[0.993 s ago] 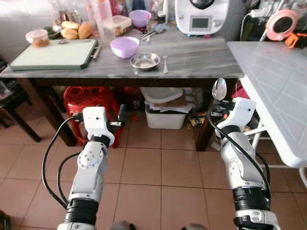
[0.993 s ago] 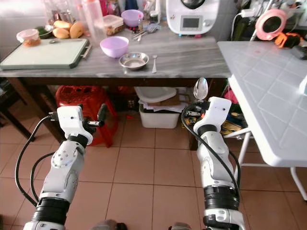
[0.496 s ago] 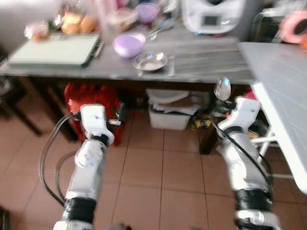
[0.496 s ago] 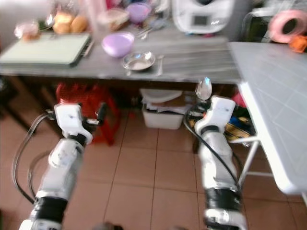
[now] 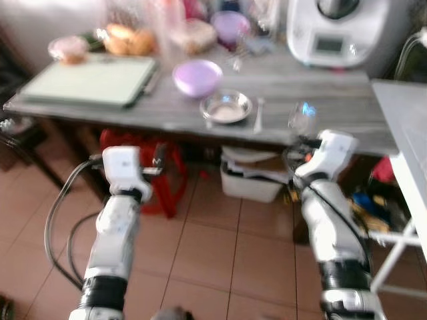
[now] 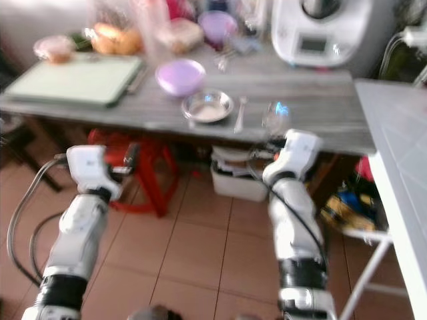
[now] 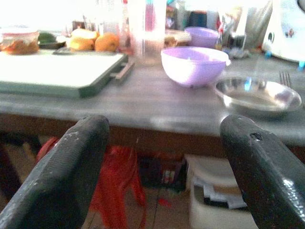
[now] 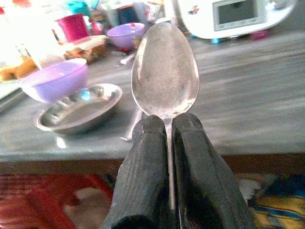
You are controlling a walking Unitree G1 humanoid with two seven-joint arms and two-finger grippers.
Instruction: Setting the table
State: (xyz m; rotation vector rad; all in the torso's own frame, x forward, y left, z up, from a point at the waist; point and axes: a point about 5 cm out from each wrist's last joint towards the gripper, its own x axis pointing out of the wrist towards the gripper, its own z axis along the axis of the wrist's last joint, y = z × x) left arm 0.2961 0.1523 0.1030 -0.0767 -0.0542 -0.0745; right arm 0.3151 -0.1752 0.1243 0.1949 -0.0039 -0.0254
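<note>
Right wrist view: the spoon (image 8: 165,71) stands bowl-up, its stem clamped between the two fingers (image 8: 142,167) of the right hand (image 5: 301,133), raised just short of the grey surface (image 5: 293,93). On that surface, at 10 o'clock from the spoon, lie a steel dish (image 5: 226,107) with a fork (image 5: 259,114) just beside it, and a purple bowl (image 5: 197,76) further back. The left hand (image 7: 162,157) is released, fingers wide apart, holding nothing, below the surface edge.

Risk: the grip covers only the thin stem, so the spoon could pivot or slip. A low approach could strike the surface edge.

Head views are blurred; rear clutter is indistinct. The spoon's handle end is hidden behind the fingers.
</note>
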